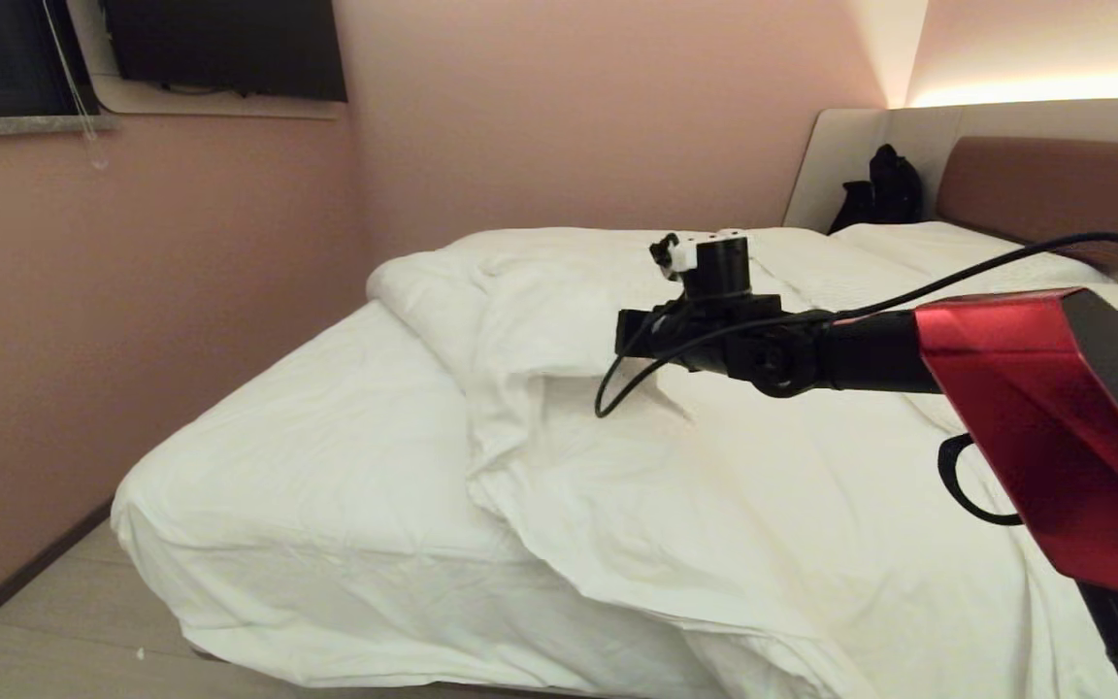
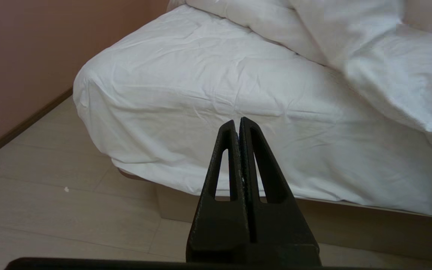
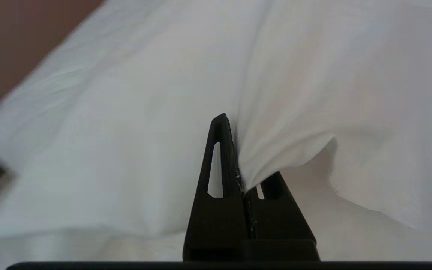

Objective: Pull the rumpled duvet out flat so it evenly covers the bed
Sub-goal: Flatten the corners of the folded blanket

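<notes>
half the bed [image 1: 258, 485] lies bare, because the duvet [image 1: 714, 485] is bunched toward the robot's right side with a fold doubled back at its middle. the right hand [image 3: 238, 165] is clamped on an edge of that fold, lifting it clear of the mattress, likely to drag it across. the left hand [image 2: 238, 127] hangs with fingers together, holding nothing, near the bed's foot corner.

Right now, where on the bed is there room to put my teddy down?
The free patch is the flat sheet on the bed, between the pink wall and the bunched duvet. The middle is crowded: the right end effector pinches a duvet fold there. The left end effector waits shut near the bed's corner.
</notes>
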{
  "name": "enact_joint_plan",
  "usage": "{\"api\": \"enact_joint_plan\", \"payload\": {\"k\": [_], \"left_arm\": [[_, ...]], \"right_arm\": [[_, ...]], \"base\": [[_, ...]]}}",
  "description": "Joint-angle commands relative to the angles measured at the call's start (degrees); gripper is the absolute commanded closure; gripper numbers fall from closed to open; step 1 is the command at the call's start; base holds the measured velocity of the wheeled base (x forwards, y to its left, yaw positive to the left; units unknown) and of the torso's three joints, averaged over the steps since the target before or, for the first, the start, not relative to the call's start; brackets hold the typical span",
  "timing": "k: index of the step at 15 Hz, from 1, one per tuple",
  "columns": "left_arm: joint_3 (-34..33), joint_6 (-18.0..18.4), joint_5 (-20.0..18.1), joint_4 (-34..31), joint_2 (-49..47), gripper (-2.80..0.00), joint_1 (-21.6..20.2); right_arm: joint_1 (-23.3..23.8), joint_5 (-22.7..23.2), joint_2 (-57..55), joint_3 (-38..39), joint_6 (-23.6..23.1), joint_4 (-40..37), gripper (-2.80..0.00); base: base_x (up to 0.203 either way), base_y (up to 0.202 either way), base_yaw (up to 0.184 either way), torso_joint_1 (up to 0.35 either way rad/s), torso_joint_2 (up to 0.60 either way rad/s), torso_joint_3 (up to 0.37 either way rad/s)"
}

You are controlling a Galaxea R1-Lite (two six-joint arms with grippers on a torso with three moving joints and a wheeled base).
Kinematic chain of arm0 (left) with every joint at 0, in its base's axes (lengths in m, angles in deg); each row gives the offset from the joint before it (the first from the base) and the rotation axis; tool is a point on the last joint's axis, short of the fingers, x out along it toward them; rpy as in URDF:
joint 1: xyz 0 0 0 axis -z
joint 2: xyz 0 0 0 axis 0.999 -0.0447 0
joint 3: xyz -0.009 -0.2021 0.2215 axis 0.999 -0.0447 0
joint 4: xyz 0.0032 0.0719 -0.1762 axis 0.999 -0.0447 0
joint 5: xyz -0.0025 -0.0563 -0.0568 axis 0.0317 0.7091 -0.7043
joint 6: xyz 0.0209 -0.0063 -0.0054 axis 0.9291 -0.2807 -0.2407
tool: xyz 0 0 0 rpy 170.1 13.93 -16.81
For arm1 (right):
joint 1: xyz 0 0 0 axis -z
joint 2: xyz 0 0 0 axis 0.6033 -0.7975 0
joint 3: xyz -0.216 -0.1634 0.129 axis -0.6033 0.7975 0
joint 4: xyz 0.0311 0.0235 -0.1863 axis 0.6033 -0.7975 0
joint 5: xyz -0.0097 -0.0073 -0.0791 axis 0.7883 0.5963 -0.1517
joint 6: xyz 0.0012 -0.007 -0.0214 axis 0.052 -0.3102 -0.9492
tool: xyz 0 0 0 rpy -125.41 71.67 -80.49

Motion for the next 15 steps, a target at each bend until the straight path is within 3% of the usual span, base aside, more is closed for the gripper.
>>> {"api": "enact_joint_plan", "payload": {"k": [1,3,7,15], "left_arm": [[0.0,0.0,0.0,0.0,0.0,0.00,0.0],[0.0,0.0,0.0,0.0,0.0,0.00,0.0],[0.0,0.0,0.0,0.0,0.0,0.00,0.0],[0.0,-0.1,0.0,0.0,0.0,0.00,0.0]], "right_arm": [[-3.0,1.2,3.6,0.0,5.6,-3.8,0.00],[-5.9,3.9,5.9,0.0,10.0,-6.5,0.00],[-10.0,7.8,8.8,0.0,14.4,-10.7,0.00],[-22.1,7.9,9.4,0.0,14.8,-13.3,0.00]], "base": [[0.000,0.000,0.000,0.000,0.00,0.000],[0.000,0.000,0.000,0.000,0.00,0.000],[0.000,0.000,0.000,0.000,0.00,0.000],[0.000,0.000,0.000,0.000,0.00,0.000]]}}
